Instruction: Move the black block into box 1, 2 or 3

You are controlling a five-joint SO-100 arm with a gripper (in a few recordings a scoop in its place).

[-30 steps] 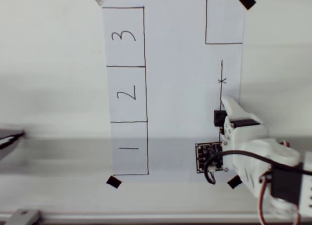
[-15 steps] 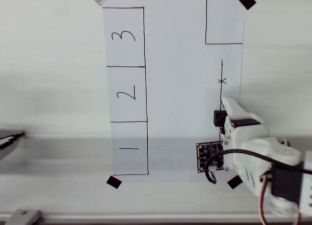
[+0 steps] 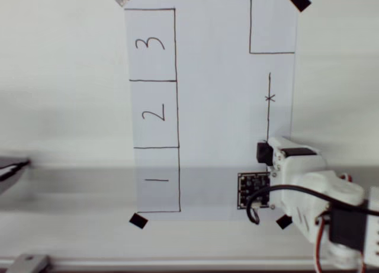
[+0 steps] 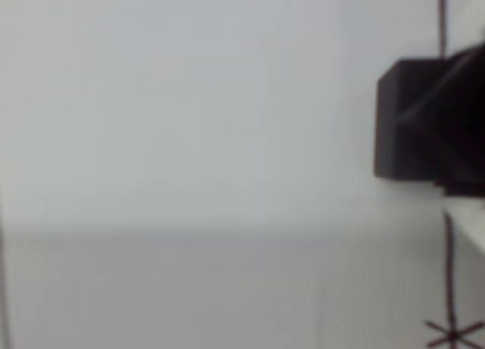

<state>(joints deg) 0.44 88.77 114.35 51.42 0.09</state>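
Overhead: black block point(image 3: 262, 151) pressed against the left side of the white gripper point(image 3: 267, 150), low on the right half of the white paper point(image 3: 219, 107), beside the drawn vertical line with its cross mark point(image 3: 270, 98). Fingers apparently closed on the block, though grip itself partly hidden. Box marked 3 point(image 3: 151, 45) far off at upper left, well apart. Wrist view: block point(image 4: 413, 122) blurred at right edge.

White tabletop point(image 3: 65, 77), white paper sheet point(image 3: 213, 107) taped w/ black squares at corners, grey shadow band point(image 3: 77, 187) across table toward 6 o'clock, soft even light, metal rail point(image 3: 118, 264) along bottom edge
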